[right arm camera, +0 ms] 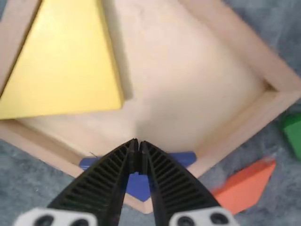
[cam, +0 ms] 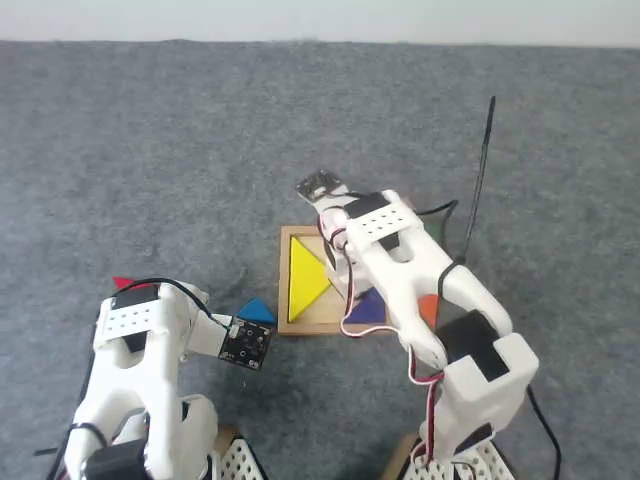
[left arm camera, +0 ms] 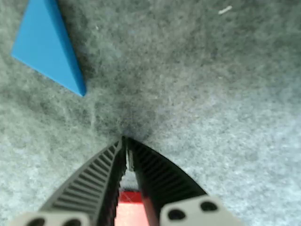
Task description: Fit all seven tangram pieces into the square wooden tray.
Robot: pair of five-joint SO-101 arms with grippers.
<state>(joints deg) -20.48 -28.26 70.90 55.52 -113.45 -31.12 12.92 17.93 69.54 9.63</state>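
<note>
The square wooden tray (cam: 284, 292) lies between the two arms, with a large yellow triangle (cam: 305, 278) inside along its left side. My right gripper (right arm camera: 137, 141) is shut and hangs over the tray's bare floor (right arm camera: 188, 84), beside the yellow triangle (right arm camera: 66, 61). A dark blue piece (right arm camera: 184, 158) lies at the tray's near rim under its fingers. My left gripper (left arm camera: 125, 140) is shut and points at the bare mat next to a light blue triangle (left arm camera: 47, 44). A bit of red (left arm camera: 127, 209) shows behind its fingers.
An orange piece (right arm camera: 244, 183) and a green piece (right arm camera: 294, 134) lie on the mat just outside the tray's right corner. A red piece (cam: 125, 283) peeks out behind the left arm. The grey mat stretches open toward the far side and left.
</note>
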